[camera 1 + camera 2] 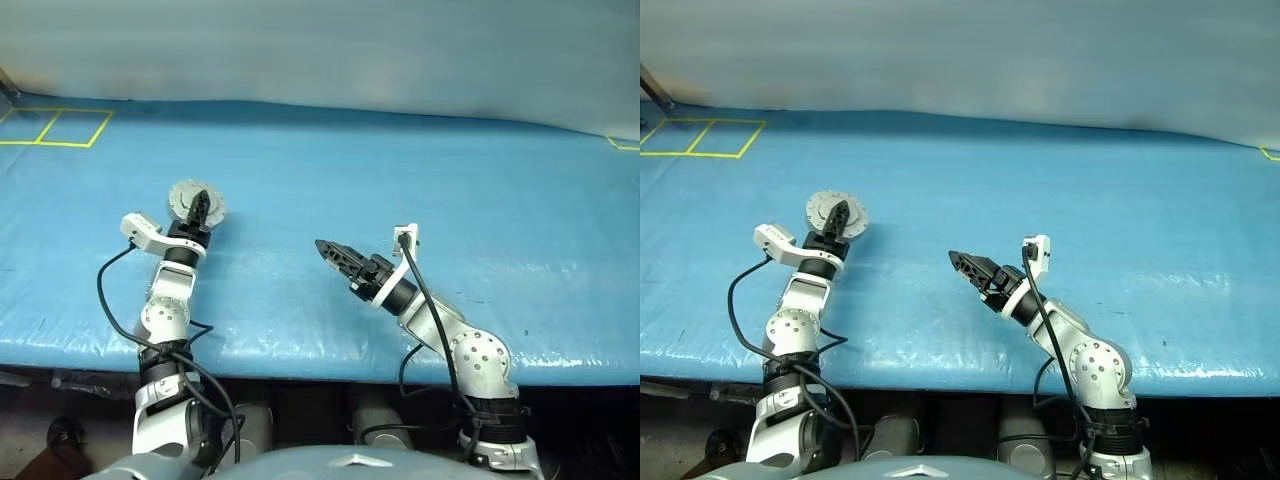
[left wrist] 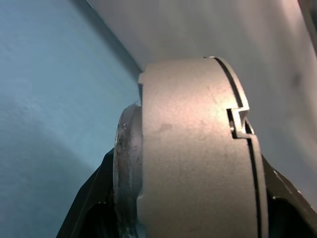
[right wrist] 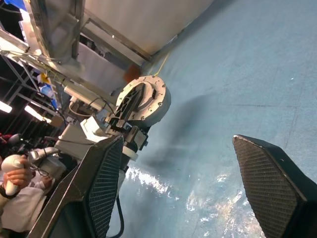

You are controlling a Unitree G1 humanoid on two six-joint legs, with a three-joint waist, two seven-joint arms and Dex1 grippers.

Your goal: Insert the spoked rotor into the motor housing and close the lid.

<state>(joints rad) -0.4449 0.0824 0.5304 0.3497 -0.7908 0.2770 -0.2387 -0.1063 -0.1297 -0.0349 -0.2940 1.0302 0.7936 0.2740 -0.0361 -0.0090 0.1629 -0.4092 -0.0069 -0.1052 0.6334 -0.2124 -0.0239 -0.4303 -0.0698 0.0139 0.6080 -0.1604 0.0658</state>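
Motor housing (image 2: 193,158) clamped between left fingers (image 2: 84,208); right fingers (image 3: 94,193) wide, empty

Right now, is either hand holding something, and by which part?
The left hand grips the closed motor housing across its flat faces; the right hand is open, empty.

Quick count: one round grey motor case (image 1: 186,199), lid shut, clamped in the left gripper (image 1: 200,208), and that's the lone loose part I can spot. Two grippers total, the other being the right gripper (image 1: 331,252) with its two black fingers spread and nothing between them. One blue table cover (image 1: 420,170), two yellow taped squares (image 1: 56,126) side by side at its far left corner plus one more bit of yellow tape (image 1: 624,146) at the far right edge, and one person's hand (image 3: 15,174) gripping one white controller (image 3: 11,187) in the right wrist view.
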